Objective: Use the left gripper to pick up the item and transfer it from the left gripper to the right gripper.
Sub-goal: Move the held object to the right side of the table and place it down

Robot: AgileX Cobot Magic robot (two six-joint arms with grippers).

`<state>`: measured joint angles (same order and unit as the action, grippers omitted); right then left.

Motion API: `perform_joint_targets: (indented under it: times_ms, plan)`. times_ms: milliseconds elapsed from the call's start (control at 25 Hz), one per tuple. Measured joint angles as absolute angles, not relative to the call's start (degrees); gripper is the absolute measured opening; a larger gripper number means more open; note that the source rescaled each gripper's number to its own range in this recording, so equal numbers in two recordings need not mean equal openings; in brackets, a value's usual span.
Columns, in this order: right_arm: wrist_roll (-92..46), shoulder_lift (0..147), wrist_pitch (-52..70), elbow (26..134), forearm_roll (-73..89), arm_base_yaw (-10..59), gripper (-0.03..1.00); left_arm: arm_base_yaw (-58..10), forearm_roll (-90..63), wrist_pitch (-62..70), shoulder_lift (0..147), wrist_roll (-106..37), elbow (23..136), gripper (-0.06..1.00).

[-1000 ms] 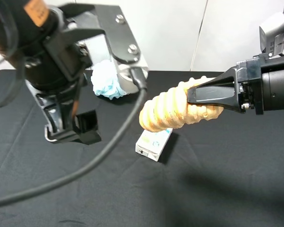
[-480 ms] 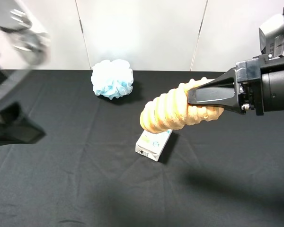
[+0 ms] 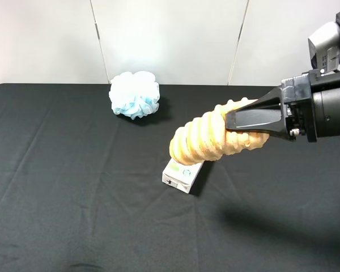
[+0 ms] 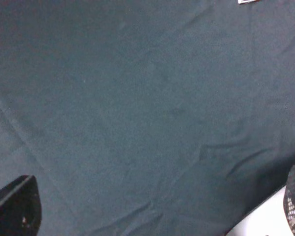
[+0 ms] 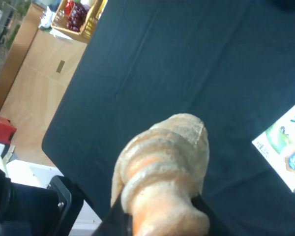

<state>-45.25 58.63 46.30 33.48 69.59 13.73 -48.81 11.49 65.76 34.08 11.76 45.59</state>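
item (image 3: 201, 139) clamped in right gripper (image 3: 231, 120), jutting beyond it, left gripper (image 4: 155, 206) wide apart

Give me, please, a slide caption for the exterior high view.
Black wedge-fingered right gripper holds a tan ridged bread-like loaf off the black tablecloth, where a white carton lies.

Creased matt black cloth (image 3: 73, 198), ridged matt tan item (image 3: 198, 139), ruffled pale-blue mesh puff (image 3: 134, 94), smooth printed card carton (image 3: 181, 174).
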Motion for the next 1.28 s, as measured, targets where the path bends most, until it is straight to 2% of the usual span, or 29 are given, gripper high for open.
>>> perform_joint_targets:
  times_ms: [560, 920, 1280]
  plan:
    - [-41.9, 58.6, 46.7, 33.5, 67.6, 13.7, 0.00, -48.8, 7.1, 65.8, 10.4, 5.9, 32.5, 0.98]
    - [-41.2, 58.6, 46.6, 33.5, 67.6, 13.7, 0.00, -48.8, -0.4, 61.6, 9.2, 1.1, 28.5, 0.97]
    - [-40.4, 58.6, 46.6, 33.5, 67.6, 13.7, 0.00, -48.8, -0.5, 60.8, 9.2, 1.2, 28.4, 0.97]
